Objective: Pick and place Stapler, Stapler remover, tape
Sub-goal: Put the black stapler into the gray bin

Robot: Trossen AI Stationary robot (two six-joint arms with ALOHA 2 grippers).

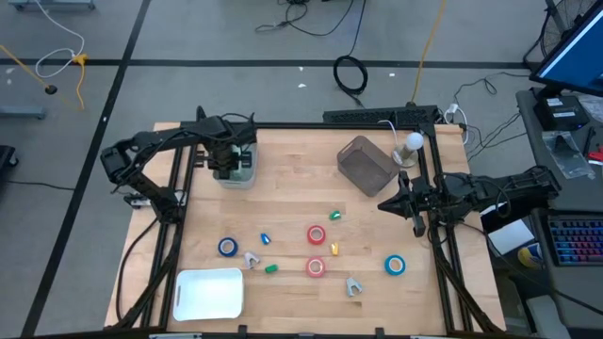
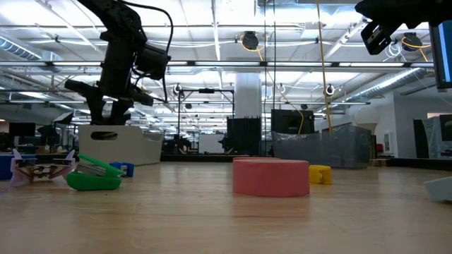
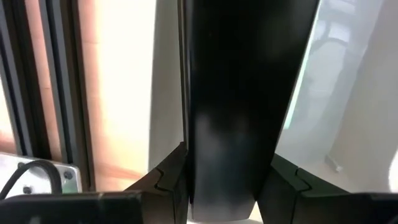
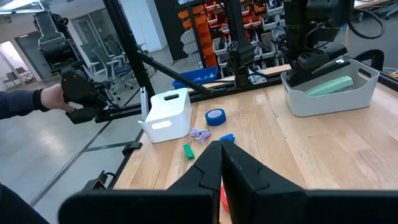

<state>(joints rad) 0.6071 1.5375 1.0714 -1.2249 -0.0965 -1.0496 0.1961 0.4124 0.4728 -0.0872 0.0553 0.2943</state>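
My left gripper (image 1: 229,162) stands over a light bin (image 1: 247,177) at the table's far left and is shut on a black stapler (image 4: 318,62). A mint-green stapler (image 4: 329,86) lies in that bin. My right gripper (image 1: 391,202) hovers shut at the table's right side and touches nothing. Two red tape rolls (image 1: 317,234) (image 1: 316,267) and two blue ones (image 1: 228,247) (image 1: 394,266) lie flat on the table's near half. Two staple removers (image 1: 251,258) (image 1: 353,286) and several small coloured staplers, two of them green (image 2: 95,176), lie among them. My left gripper (image 3: 230,180) pinches the black stapler's body (image 3: 236,93) between its two fingers (image 3: 168,180), coming from above and pointing down. The stapler lies tilted across the bin's top, just over the mint-green stapler. Whether it rests on anything I cannot tell.
A white bin (image 1: 209,292) sits at the near left corner and a grey see-through bin (image 1: 366,162) at the far right. A black frame (image 1: 435,169) borders the table. Beyond the table, a person's hand (image 4: 53,96) grips a handle.
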